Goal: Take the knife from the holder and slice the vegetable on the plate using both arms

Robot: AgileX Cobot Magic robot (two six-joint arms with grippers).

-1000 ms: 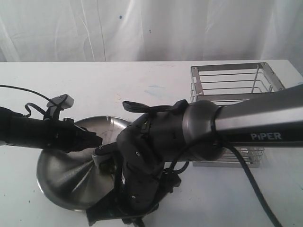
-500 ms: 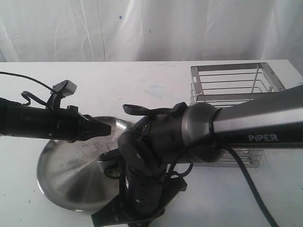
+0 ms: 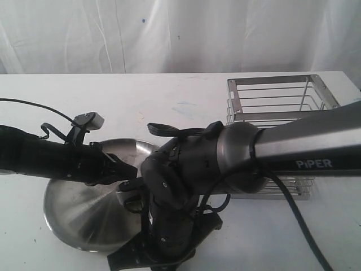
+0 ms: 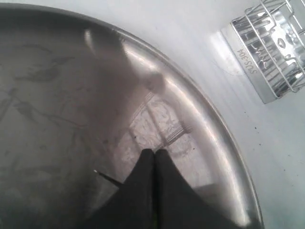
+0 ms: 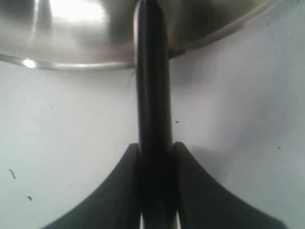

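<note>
Left hand (image 4: 153, 155) shifted further across plate (image 3: 73, 220), fingers pressed together; right hand (image 5: 155, 149) clamps knife (image 5: 152, 71) at plate rim.

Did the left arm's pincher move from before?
Yes. The left gripper slid to the right over the plate, getting closer to the wire holder.

Left arm (image 3: 51, 158): advanced rightward over plate (image 3: 73, 223); rose mid-interval, since dropped back. Left gripper (image 3: 133, 169) tip now closer to right arm (image 3: 186, 164) wrist than at start. Camera mount (image 3: 90, 120) on left arm carried right. Right arm base shifted slightly right early in interval.
</note>
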